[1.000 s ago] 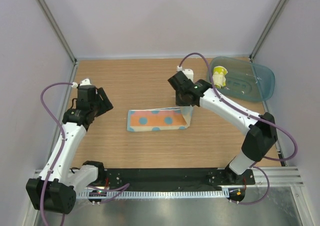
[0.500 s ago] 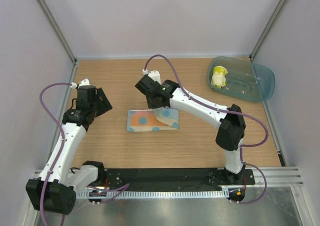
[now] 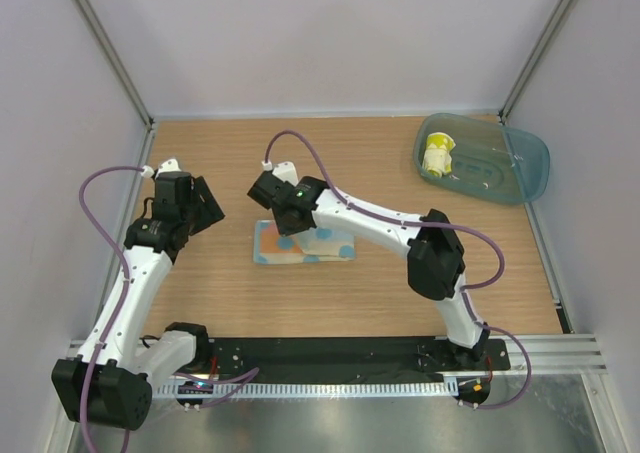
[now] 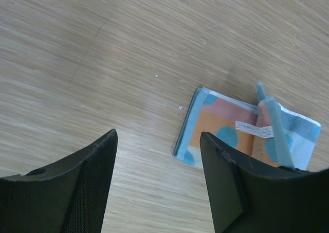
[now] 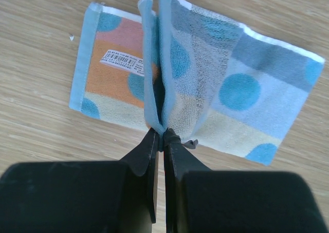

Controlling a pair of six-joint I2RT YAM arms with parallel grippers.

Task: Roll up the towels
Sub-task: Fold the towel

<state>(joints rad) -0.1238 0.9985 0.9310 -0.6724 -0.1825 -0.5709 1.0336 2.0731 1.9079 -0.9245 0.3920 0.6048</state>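
The light blue towel [image 3: 330, 246] with orange and white patches lies flat on the wooden table, mid-left. My right gripper [image 3: 284, 220] is above its left part, shut on one edge of the cloth, which stands up as a pinched fold [image 5: 154, 63] over the rest of the towel [image 5: 241, 94]. In the right wrist view the right gripper [image 5: 163, 135] has its jaws pressed together on that fold. My left gripper [image 3: 206, 205] hangs open to the left of the towel [image 4: 226, 135], and nothing lies between the jaws of the left gripper [image 4: 158, 140]. The yellow towel [image 3: 437, 156] sits rolled in the tray.
A translucent teal tray [image 3: 505, 168] stands at the back right corner. Grey walls enclose the table on three sides. A white barcode label [image 5: 122, 61] shows on the towel's underside. The right arm stretches diagonally across the table's middle.
My right gripper has swept from the towel's right end to above its left part, pulling the held edge over the cloth. The left arm has stayed still.
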